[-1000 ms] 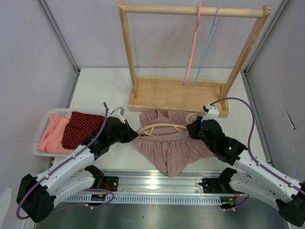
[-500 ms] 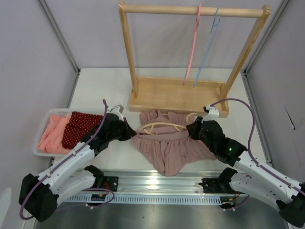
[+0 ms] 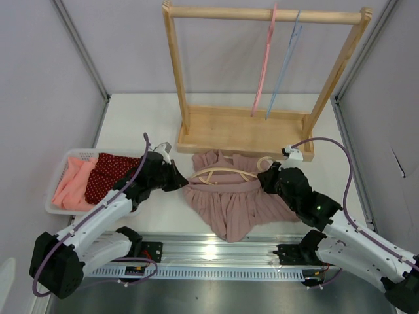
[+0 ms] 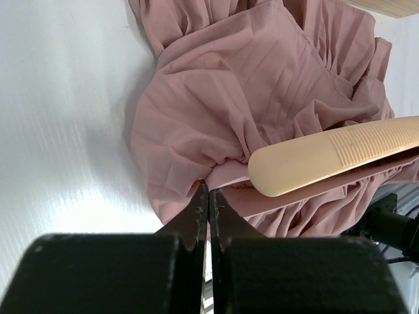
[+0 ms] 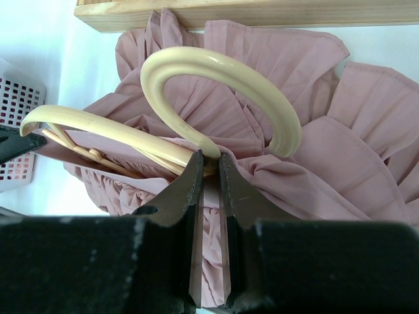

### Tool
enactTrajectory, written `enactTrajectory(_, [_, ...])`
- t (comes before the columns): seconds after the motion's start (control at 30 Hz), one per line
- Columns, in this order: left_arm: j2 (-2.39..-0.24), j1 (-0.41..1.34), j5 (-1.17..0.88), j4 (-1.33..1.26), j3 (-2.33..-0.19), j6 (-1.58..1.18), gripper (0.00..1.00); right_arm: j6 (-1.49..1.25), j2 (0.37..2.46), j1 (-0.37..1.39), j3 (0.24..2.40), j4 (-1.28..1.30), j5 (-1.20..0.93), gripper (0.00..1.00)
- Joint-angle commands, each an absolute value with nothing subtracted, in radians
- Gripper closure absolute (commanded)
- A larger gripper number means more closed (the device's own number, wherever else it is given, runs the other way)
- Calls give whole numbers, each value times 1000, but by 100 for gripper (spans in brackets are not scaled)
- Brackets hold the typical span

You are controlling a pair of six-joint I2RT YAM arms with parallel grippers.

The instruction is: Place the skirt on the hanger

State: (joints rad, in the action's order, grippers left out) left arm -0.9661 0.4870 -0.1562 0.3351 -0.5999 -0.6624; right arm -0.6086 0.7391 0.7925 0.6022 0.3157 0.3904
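Right pincer [image 5: 209, 160] closed narrowly on the neck of a cream hanger [image 5: 196, 59], just below the hook. Hook arched up and over to the right, one shoulder bar running off to the left. Beneath and all around, a pink pleated skirt [image 5: 340, 190], crumpled on the white worktop [image 5: 91, 65]. Along the top edge, a wooden rack base [image 5: 262, 12], touching the skirt's far folds. At the left edge, a white mesh basket [image 5: 16, 91].

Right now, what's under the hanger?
The pink skirt lies bunched under the hanger. The table below the skirt is covered, so I can't see whether anything else is down there.
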Motion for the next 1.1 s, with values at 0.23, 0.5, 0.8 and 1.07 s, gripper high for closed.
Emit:
enactTrajectory(0.23, [-1017,420,-109,341,-649,-600,100,-548,706,775,578,383,483,100])
enactTrajectory(0.5, [-1064,410,-127,318,-667,-597,100,-545,690,778,565,382,480,100])
enactTrajectory(0.8, [-1114,411,-144,296,-687,-595,100,-526,673,779,552,353,451,100])
enactTrajectory(1.07, [-1163,410,-158,287,-713,-592,100,-509,660,790,554,345,442,100])
